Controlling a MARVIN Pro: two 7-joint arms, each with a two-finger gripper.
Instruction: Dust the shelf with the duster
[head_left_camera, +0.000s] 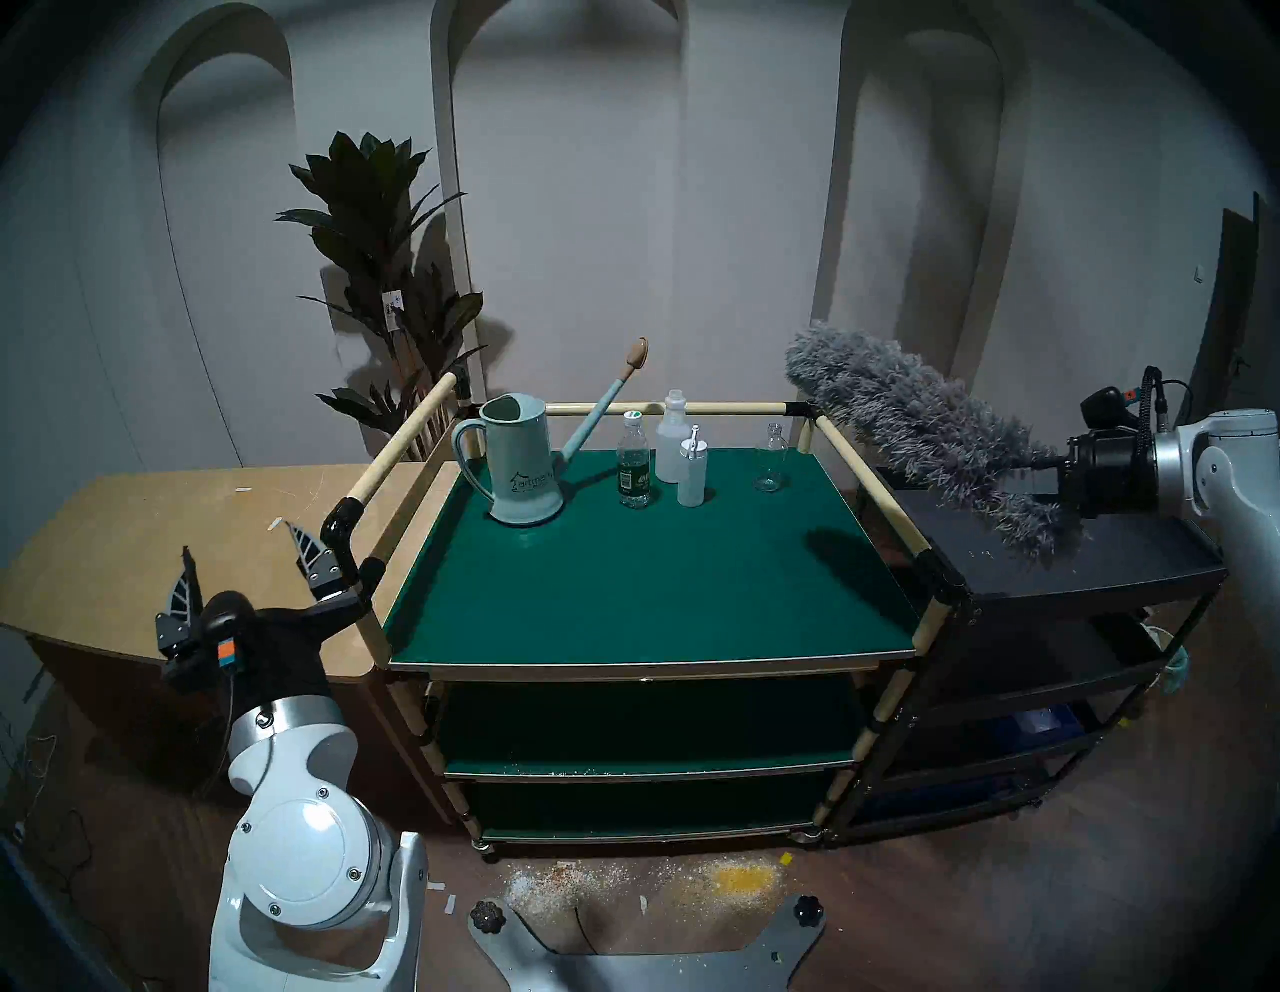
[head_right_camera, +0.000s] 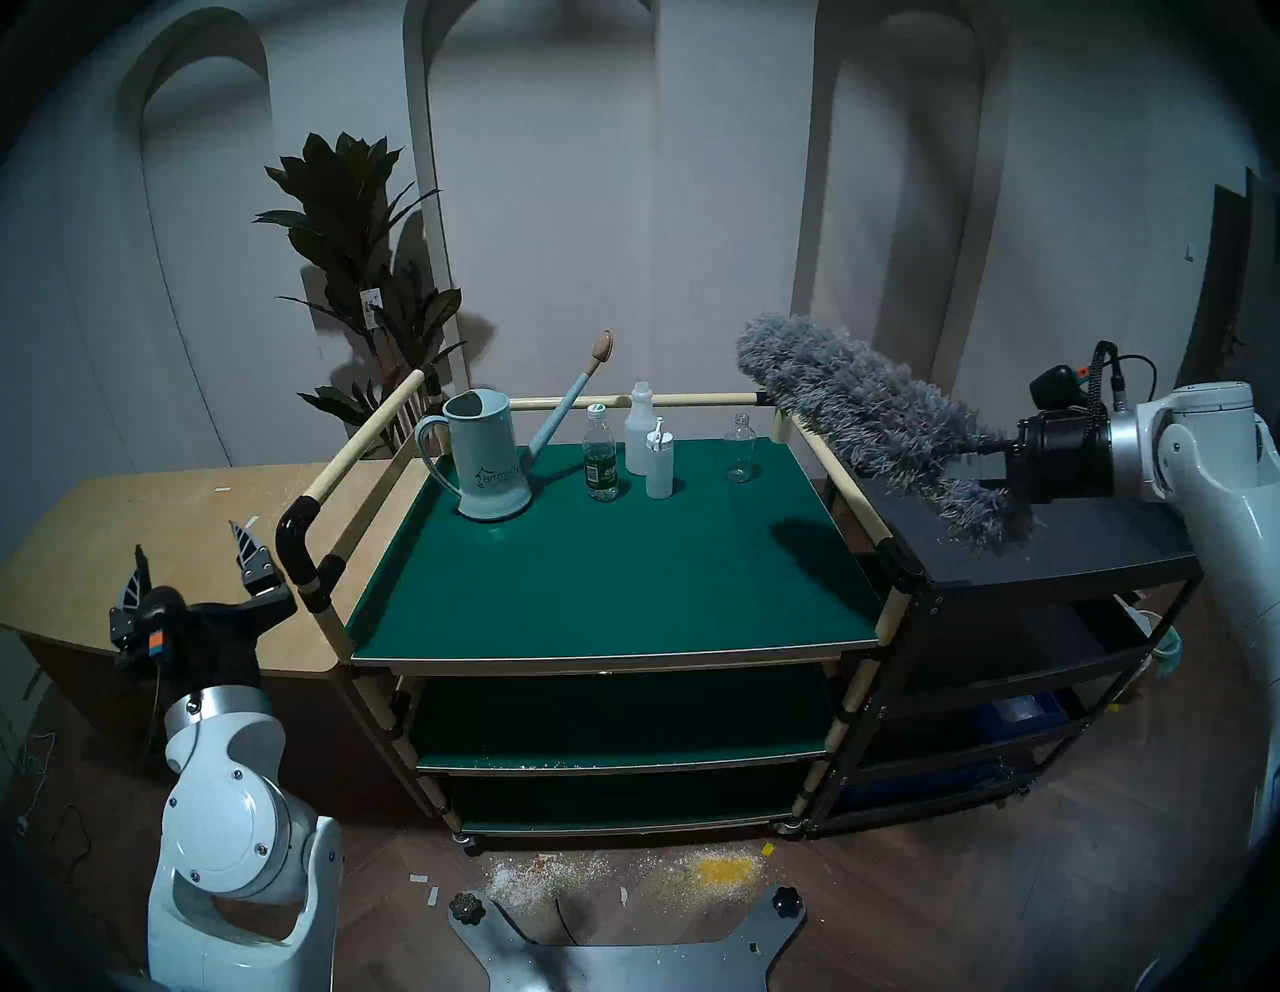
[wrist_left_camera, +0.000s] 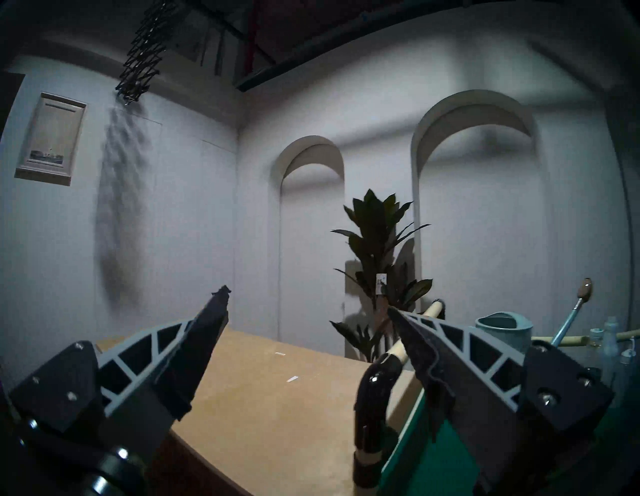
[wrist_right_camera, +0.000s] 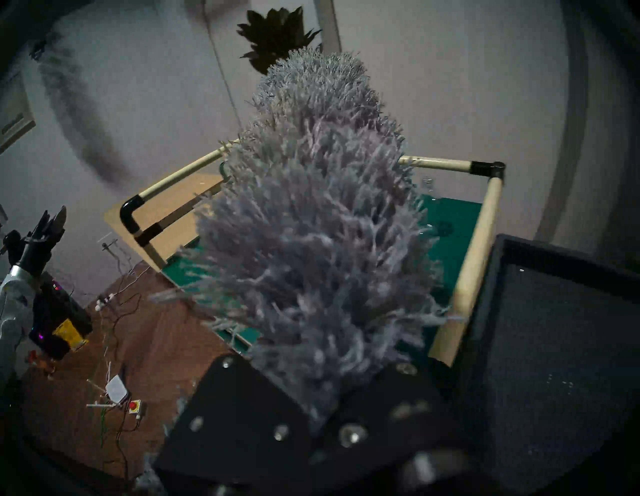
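Green shelf (head_left_camera: 644, 589), top board of a three-tier cart with cream rails; mostly bare, things crowded along its far edge. Black cart (head_left_camera: 1080, 561) just beside it on the right. Wooden tabletop (head_left_camera: 159, 540) on the left.

Duster (head_left_camera: 928, 429): fluffy grey head held in the air, slanting up and away over the shelf's right rail and the black cart's top, clear of the green board. Its handle end sits in the right pincer (head_left_camera: 1046, 471), which is clenched on it.

Left pincer (head_left_camera: 246, 564) released, fingers spread wide, nothing in it, pointing upward beside the shelf's left front corner.

Watering can (head_left_camera: 519, 461) at the far left of the shelf. Beside it three bottles (head_left_camera: 665, 457), then a small glass jar (head_left_camera: 770, 458) standing apart.
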